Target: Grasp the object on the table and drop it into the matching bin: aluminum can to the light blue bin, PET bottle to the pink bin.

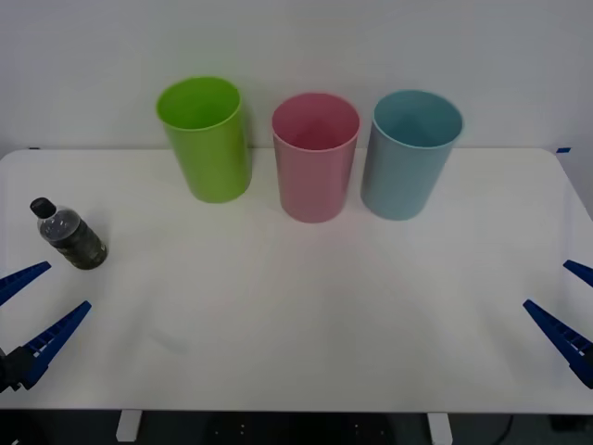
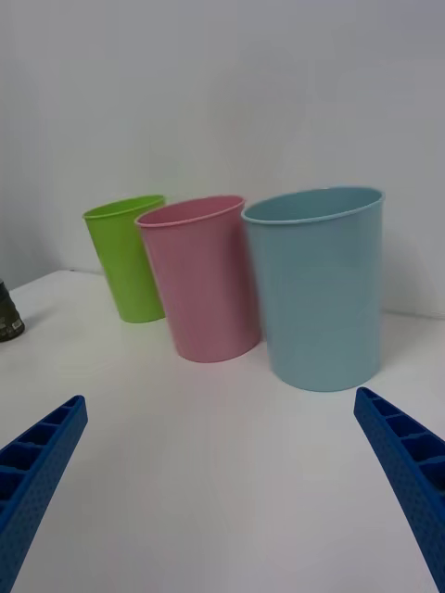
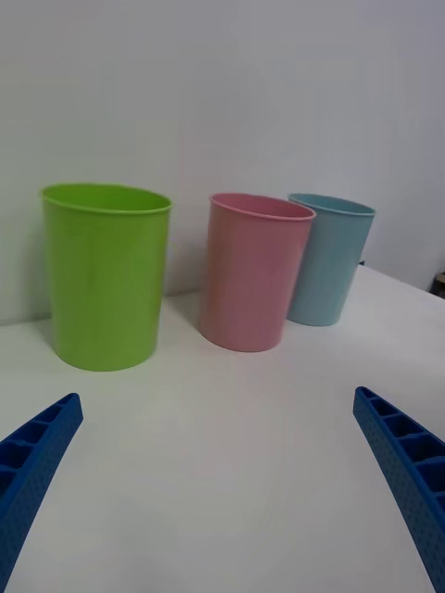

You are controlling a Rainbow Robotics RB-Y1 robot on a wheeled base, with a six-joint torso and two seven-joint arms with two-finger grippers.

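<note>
The PET bottle (image 1: 69,235), small, clear, with dark liquid and a black cap, stands on the white table (image 1: 296,315) at the far left; a sliver of the bottle (image 2: 7,317) also shows in the right wrist view. The pink bin (image 1: 315,156) stands at the back centre, the light blue bin (image 1: 410,153) to its right. My left gripper (image 1: 32,309) is open near the front left edge, just in front of the bottle and apart from it. My right gripper (image 1: 573,311) is open at the front right edge. Both hold nothing.
A lime green bin (image 1: 205,137) stands left of the pink one. All three bins are in a row near the table's back edge, seen from both wrists: green (image 3: 105,273), pink (image 3: 252,271), blue (image 2: 320,287). A white wall rises behind.
</note>
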